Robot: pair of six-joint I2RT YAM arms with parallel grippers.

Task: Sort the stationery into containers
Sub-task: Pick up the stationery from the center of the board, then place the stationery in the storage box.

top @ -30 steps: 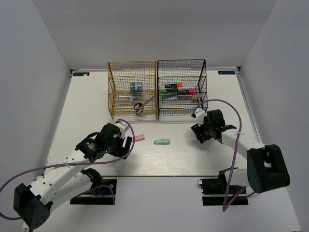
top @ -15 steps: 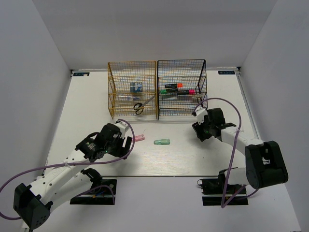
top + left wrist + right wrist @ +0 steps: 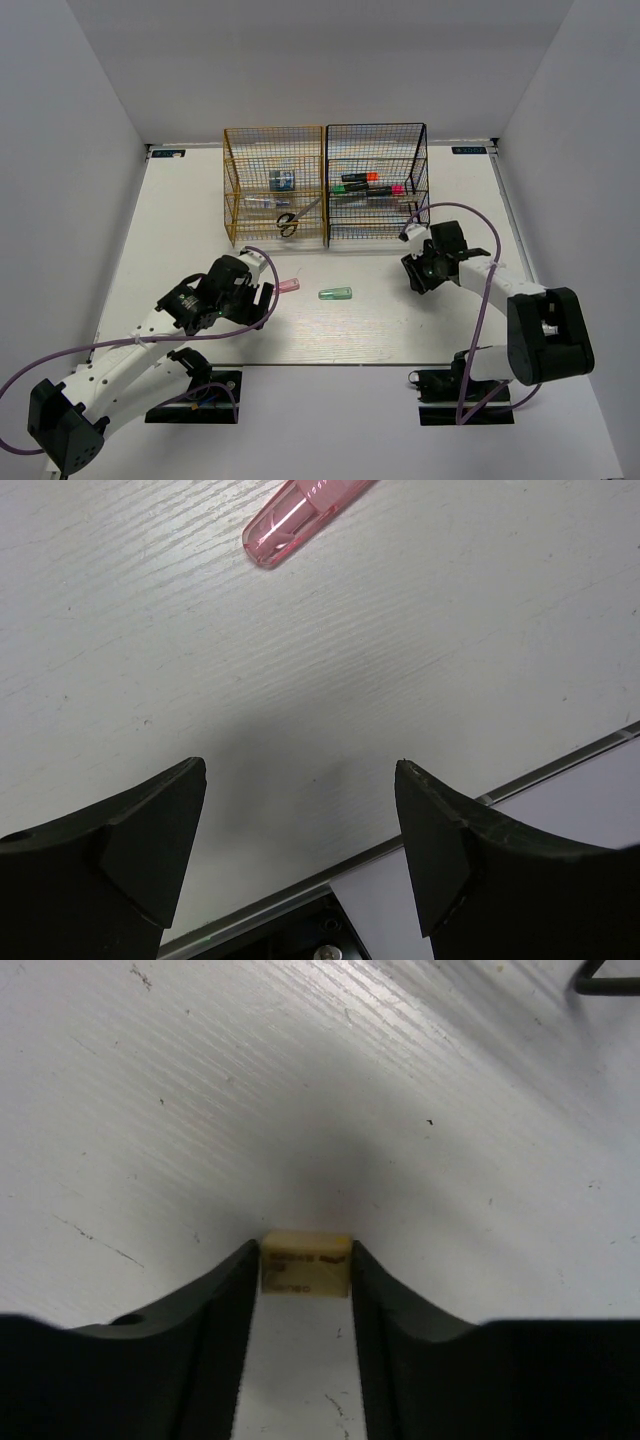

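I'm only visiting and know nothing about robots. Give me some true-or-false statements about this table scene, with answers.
1. The right gripper clamps a beige eraser. True.
2. The left gripper holds the pink capsule. False: it is open and empty; the capsule lies on the table ahead.
3. The scissors sit in the gold rack. True.
4. The green capsule is inside the black rack. False: it lies on the table, outside the black rack.

Right gripper [image 3: 303, 1252]: two black fingers [image 3: 215, 1330] pinch a small beige rectangular eraser [image 3: 306, 1265] at their tips, faint print on it. White wood-grain tabletop [image 3: 250, 1090] beyond the tips. Bit of black wire [image 3: 610, 978] ahead, far to the right.
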